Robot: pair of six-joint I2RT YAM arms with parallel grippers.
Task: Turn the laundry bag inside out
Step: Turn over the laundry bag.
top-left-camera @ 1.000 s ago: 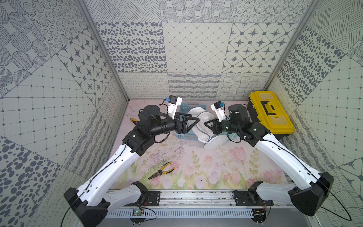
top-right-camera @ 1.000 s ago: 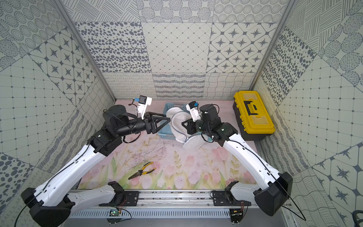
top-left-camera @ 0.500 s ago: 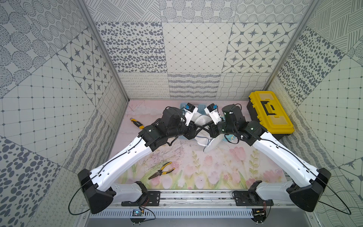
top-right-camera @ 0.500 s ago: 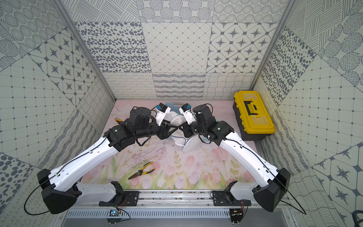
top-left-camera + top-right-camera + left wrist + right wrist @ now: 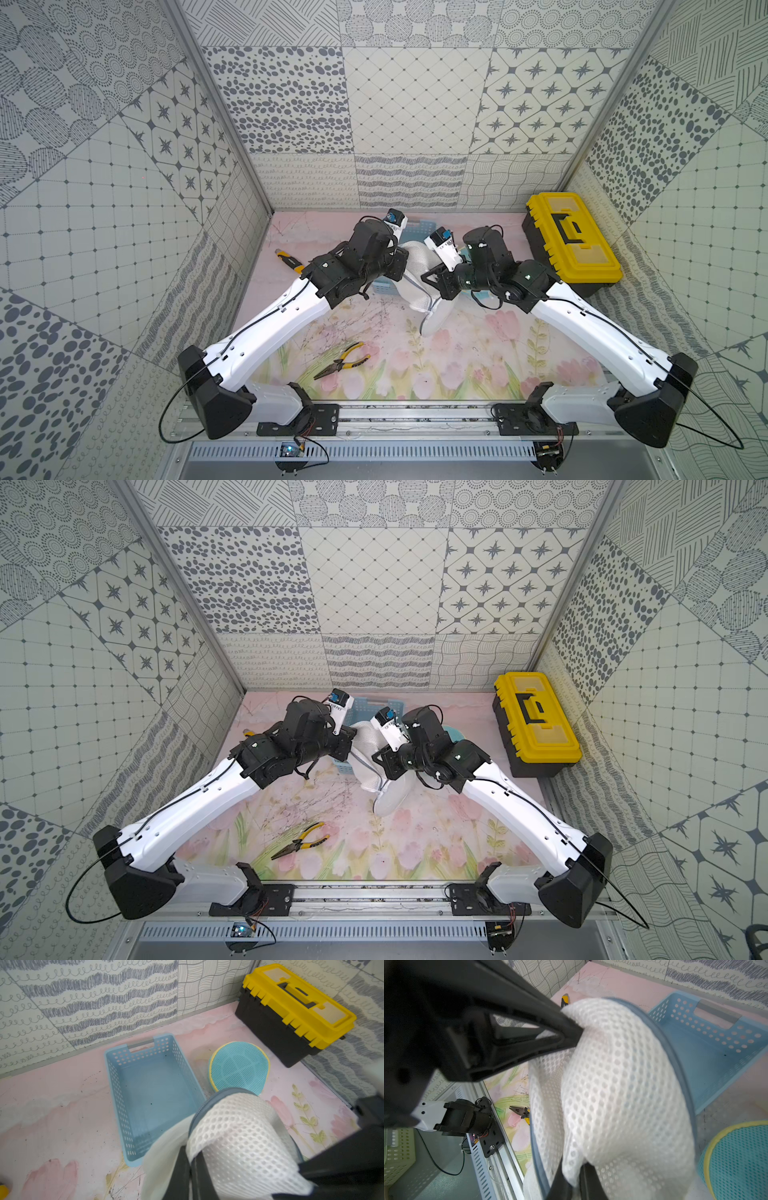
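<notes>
At the far left of the mat in a top view, a yellow-handled tool [image 5: 289,262] lies near the wall, mostly hidden behind the left arm, and lower down, toward the bottom centre of the frame, pliers [image 5: 341,361] rest on the floral mat [image 5: 457,365]. Moving right, the left gripper [image 5: 400,266] sits at the centre of both top views, its jaws pressed together on the white mesh of the bag [image 5: 419,274]; the right wrist view shows the same pinch, with the left gripper [image 5: 577,1033] biting into a fold at the upper centre of that frame. The bag is held up off the mat between the two arms, in front of the blue basket [image 5: 384,286] (only slivers of the basket show past the arms from above), and a loose flap of it hangs down above the mat just below centre. Its grey-blue zipper rim curves around the bulging mesh in both wrist views. Right of centre, the right gripper [image 5: 432,279] is likewise closed on the bag, and in its own wrist view it [image 5: 576,1180] nips the mesh at the bottom centre of the frame. Behind the right arm lies a teal mesh disc [image 5: 239,1066] with a yellow edge, just beside the basket [image 5: 149,1088]. At the far right, against the wall, stands a toolbox [image 5: 571,245], its yellow lid closed.
</notes>
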